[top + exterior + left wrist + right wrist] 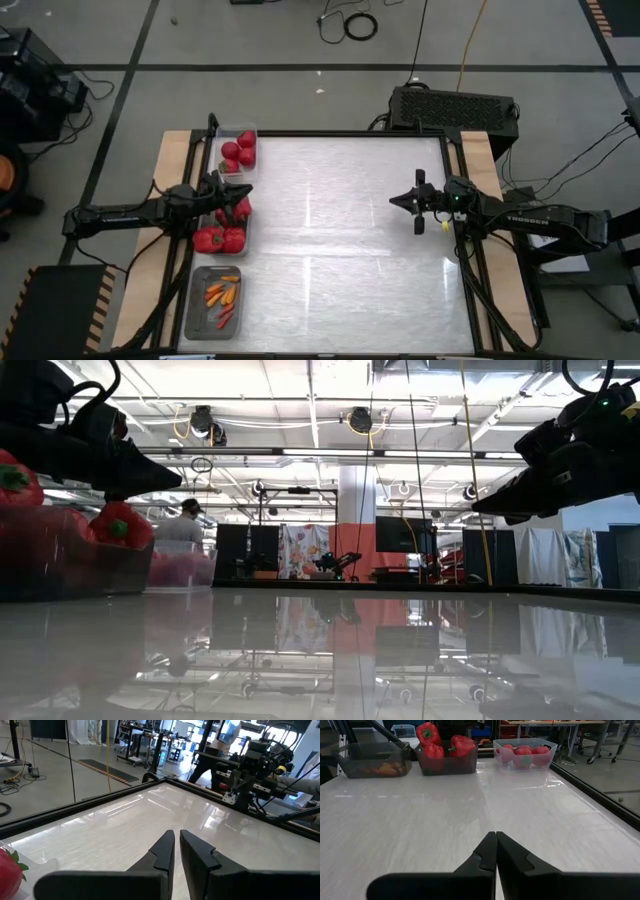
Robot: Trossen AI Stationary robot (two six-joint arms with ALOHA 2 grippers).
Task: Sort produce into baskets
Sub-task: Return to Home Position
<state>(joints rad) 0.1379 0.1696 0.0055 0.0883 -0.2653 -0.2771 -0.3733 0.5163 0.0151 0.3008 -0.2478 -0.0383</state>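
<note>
Three baskets stand in a row along the table's left edge. The clear one point(238, 150) holds tomatoes point(522, 752). The middle grey one point(224, 228) holds red bell peppers point(445, 746). The near grey one point(213, 300) holds chili peppers point(222, 294). My left gripper point(246, 192) hangs shut and empty above the pepper basket's far end, pointing toward the table's right; a pepper point(10, 870) shows beside it. My right gripper point(394, 201) is shut and empty above the table's right half, pointing toward the baskets.
A bare white tabletop point(340, 250) lies between the two grippers. A black box point(455, 108) sits beyond the table's far right corner. A person point(183, 525) stands far off in the room behind.
</note>
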